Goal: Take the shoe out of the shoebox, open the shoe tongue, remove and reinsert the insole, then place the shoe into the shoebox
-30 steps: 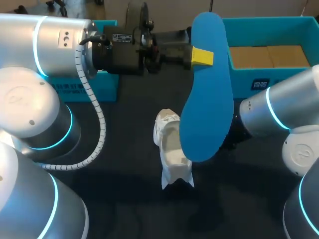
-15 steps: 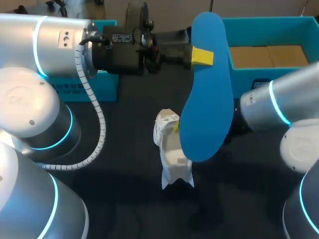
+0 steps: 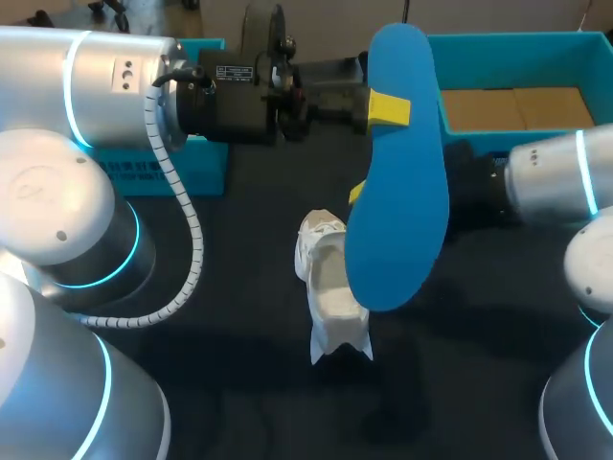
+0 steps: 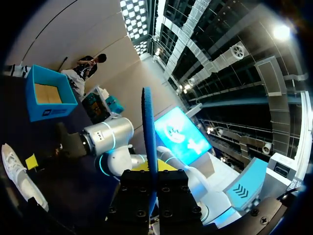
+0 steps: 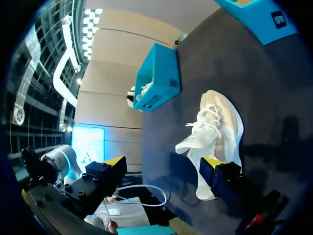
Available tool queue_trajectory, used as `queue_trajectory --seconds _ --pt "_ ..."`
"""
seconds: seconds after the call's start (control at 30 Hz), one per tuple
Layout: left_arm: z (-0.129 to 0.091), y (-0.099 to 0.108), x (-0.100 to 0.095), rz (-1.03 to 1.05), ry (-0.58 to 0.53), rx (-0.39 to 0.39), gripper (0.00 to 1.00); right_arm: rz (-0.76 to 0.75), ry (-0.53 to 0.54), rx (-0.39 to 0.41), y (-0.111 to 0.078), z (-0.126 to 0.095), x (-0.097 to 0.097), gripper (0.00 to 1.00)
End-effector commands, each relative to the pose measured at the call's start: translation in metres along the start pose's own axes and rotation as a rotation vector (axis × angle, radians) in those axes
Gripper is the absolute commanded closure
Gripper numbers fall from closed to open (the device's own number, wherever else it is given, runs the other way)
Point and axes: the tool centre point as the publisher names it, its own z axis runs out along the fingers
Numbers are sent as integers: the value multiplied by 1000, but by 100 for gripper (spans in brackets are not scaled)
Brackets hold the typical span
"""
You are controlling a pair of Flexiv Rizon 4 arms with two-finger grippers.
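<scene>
- The left tool (image 3: 388, 108) is clamped on a flat, smooth blue insole (image 3: 397, 172). One yellow tip presses its face near the rounded upper end, holding it above the bench (image 3: 239, 307).
- From the left wrist, the insole (image 4: 148, 137) shows edge-on as a thin blue blade rising from between the black tool body's fingers.
- A white lace-up shoe (image 3: 328, 287) lies on the matte black bench below the insole, which hides part of it from the head camera. Its soft upper is spread open and the tongue is folded out.
- The right tool (image 5: 164, 161) has its wedge-shaped yellow tips well apart and holds nothing. The shoe (image 5: 215, 127) lies ahead of them, its loose laces visible.
- The open shoebox (image 3: 498, 40), bright blue with a plain brown floor, sits at the bench's far right.
- A second blue box (image 3: 196, 168) stands at the far left. The right wrist view shows something white over its rim.
</scene>
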Motion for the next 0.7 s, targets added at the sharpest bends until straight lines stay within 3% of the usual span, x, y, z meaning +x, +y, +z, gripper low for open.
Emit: queue_trajectory --seconds 0.03,0.33,0.7 --pt "2 1 -1 0 3 3 100 4 139 5 0 -37 11 0" --pt "2 1 -1 0 3 3 100 -12 320 -27 7 -78 43 0" --pt "2 1 -1 0 3 3 100 -41 418 8 7 -111 54 0"
